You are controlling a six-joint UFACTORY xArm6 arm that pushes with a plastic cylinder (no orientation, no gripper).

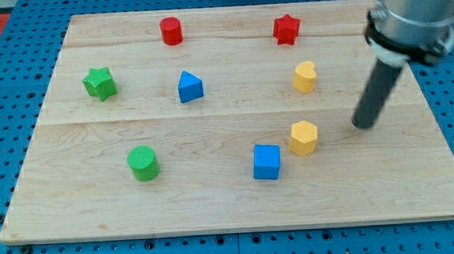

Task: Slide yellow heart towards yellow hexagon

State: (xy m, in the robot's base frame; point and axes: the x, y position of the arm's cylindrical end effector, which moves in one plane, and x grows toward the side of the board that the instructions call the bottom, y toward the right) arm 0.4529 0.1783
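My tip [362, 124] is seen at three o'clock from the yellow hexagon [303, 137]; the yellow heart [304, 76] lies at twelve; no fingers are fitted.

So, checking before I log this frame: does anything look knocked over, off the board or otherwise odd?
Nothing stands out. All eight blocks sit flat on the wooden board, none touching. My tip rests to the view's right of the yellow hexagon.

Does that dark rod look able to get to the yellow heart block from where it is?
Probably yes. My tip sits to the view's right of the yellow heart block, slightly lower, with bare wooden board between; the yellow hexagon block lies below that path.
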